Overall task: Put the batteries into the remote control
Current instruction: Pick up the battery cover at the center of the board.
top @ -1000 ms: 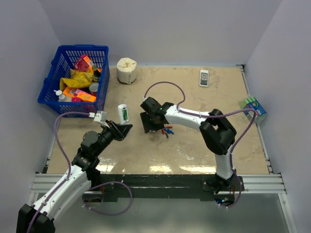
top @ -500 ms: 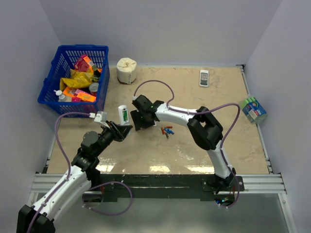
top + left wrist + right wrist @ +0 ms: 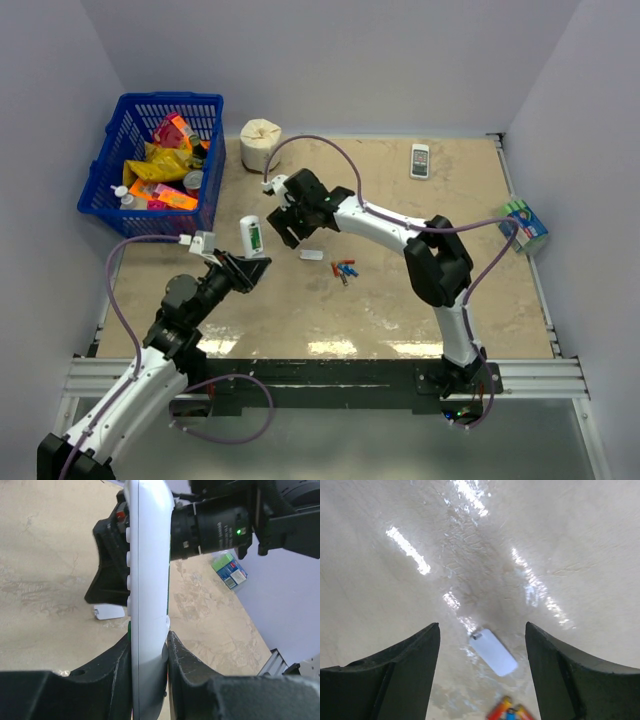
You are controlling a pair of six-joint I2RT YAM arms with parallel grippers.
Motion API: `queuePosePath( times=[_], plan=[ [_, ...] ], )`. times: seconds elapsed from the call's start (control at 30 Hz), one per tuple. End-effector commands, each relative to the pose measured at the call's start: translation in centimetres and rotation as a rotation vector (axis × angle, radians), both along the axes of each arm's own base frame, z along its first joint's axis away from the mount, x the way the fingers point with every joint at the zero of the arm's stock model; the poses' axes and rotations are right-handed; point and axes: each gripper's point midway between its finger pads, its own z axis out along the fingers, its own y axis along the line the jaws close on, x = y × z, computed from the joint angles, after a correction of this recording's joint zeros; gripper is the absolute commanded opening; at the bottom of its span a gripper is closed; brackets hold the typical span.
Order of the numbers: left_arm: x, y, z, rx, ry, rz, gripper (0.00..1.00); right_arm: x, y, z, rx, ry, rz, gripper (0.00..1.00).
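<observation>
Top external view: remote (image 3: pixel 253 235) upright, clear of the tabletop (image 3: pixel 420 290), clenched by left tool (image 3: pixel 247 264), likely presenting its back for loading. Spread, empty right tool (image 3: pixel 290 227) hangs above white cover (image 3: pixel 311 255). Loose batteries (image 3: pixel 345 270) lie beside the cover, on the tabletop.

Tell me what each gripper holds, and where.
Left gripper clamps the remote control at its lower end, fingers on front and back. Right gripper is open, holding nothing.

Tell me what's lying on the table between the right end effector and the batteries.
A small white flat piece lies between the right end effector and the batteries, apart from both; the top view shows it.
</observation>
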Motion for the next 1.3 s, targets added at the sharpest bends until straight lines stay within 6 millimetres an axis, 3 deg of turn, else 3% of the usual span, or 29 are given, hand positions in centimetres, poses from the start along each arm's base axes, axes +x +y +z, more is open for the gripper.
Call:
queuePosePath(
  times=[0.0, 0.1, 0.37, 0.63, 0.9, 1.27],
  plan=[
    [-0.3, 0.0, 2.3, -0.034, -0.043, -0.012, 0.0, 0.4, -1.6, 2.2, -0.067, -0.081, 0.209, 0.72],
    [-0.5, 0.1, 2.6, -0.033, -0.039, -0.01, 0.0, -0.3, -2.6, 0.8, -0.123, -0.053, 0.306, 0.72],
    [-0.9, 0.3, 3.0, -0.029, -0.028, -0.007, 0.0, -1.8, -2.9, -1.3, -0.181, 0.009, 0.492, 0.68],
    [-1.1, 0.5, 3.1, -0.024, -0.023, -0.001, 0.0, -1.9, -3.1, -3.8, -0.236, 0.051, 0.508, 0.65],
    [-1.1, 0.4, 3.0, -0.021, -0.018, -0.007, 0.0, -2.1, -2.5, -5.0, -0.292, 0.04, 0.518, 0.59],
    [-1.0, 0.3, 2.8, -0.016, -0.014, -0.01, 0.0, -1.8, -3.6, -6.4, -0.393, 0.02, 0.502, 0.5]
  ],
)
